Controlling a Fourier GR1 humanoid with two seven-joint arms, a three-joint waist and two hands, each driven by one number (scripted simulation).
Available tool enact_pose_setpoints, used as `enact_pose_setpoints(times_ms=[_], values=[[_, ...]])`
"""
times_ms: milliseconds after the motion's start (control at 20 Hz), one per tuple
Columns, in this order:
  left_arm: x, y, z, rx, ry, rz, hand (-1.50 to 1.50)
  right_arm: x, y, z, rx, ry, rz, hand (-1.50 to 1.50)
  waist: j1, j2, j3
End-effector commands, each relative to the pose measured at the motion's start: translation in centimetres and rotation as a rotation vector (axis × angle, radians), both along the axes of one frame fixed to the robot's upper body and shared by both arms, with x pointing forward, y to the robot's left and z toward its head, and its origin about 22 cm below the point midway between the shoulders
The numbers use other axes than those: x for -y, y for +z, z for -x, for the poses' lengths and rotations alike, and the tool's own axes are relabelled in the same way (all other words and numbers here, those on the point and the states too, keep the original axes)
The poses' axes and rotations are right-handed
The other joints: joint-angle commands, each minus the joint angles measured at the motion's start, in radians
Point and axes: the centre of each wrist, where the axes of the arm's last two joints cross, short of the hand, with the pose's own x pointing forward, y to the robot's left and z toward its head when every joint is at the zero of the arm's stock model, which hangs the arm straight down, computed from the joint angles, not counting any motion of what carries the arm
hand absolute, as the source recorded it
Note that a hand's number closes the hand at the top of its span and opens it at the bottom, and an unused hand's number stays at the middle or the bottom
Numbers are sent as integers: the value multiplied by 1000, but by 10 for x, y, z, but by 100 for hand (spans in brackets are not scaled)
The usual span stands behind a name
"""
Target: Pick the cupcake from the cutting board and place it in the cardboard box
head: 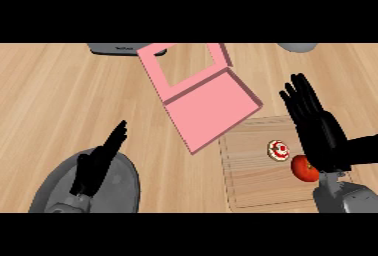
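Head view, what I've got: cupcake (279, 150) sits on the cutting board (255, 185), left-of-centre on the board, white top with red marks. Nothing is gripping it. A red tomato (304, 168) is on the board too, just right and nearer than the cupcake, partly hidden by my right arm.

Right robot hand (319, 131) is above the board's right edge, fingers straight and apart, pointing away toward the far side. It holds nothing. It overlaps the tomato's edge in the view; I can't tell if it touches. Small gap between it and the cupcake.

Left robot hand (98, 163) is at the near left, fingers straight and together, pointing far-right, holding nothing. It shows over a grey round plate (125, 187).

Pink box (207, 102) lies on the wooden tabletop (59, 100), centre-far, its flap open toward the far side. Its near-right corner overlaps the board's far-left corner.

Far edge: a grey appliance (122, 49) left of the box, a grey rounded object (297, 47) at far right, both cut off.
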Motion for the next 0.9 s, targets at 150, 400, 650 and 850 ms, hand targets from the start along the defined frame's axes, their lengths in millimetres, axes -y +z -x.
enact_pose_setpoints(times_ms=[150,400,650,850], values=[[-47,15,-7,103,145,-175,0,76,-11,42,354,-262,225,-150,-121,-41,6],[-65,21,-6,124,187,-246,0,147,-51,82,315,-826,353,-150,-188,-24,16],[-67,33,-18,161,163,-265,0,138,-84,121,672,-715,540,-150,-130,-29,8],[-68,27,-9,162,132,-278,0,143,-128,202,563,-625,820,-150,-99,-28,2]])
